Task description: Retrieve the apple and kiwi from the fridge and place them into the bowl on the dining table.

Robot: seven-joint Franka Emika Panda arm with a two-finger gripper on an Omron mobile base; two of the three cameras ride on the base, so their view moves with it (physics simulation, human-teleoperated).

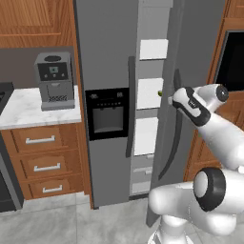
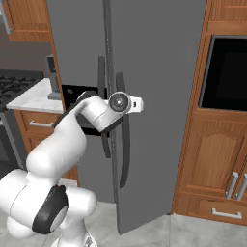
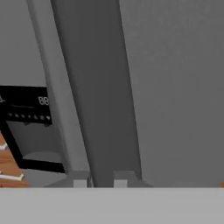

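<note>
The grey fridge (image 1: pixel 107 57) has its right door (image 1: pixel 200 47) swung partly open, so white shelves (image 1: pixel 150 90) show in the gap. At a shelf's right edge sits a small yellow-green speck (image 1: pixel 160 93), possibly the kiwi. The apple is hidden. The bowl and the dining table are out of view. My gripper (image 3: pixel 100 183) is shut on the right door's long dark handle (image 3: pixel 100 109), one fingertip on each side of the bar. From the base views, my hand (image 1: pixel 170 100) meets that handle (image 2: pixel 123 140) in its upper part.
A coffee machine (image 1: pixel 55 81) stands on a marble counter (image 1: pixel 24 112) over wooden drawers (image 1: pixel 43 157), left of the fridge. Right of the fridge, a black wall oven (image 2: pixel 224 72) sits above wooden cabinet doors (image 2: pixel 212 159). A stove (image 2: pixel 14 84) is at far left.
</note>
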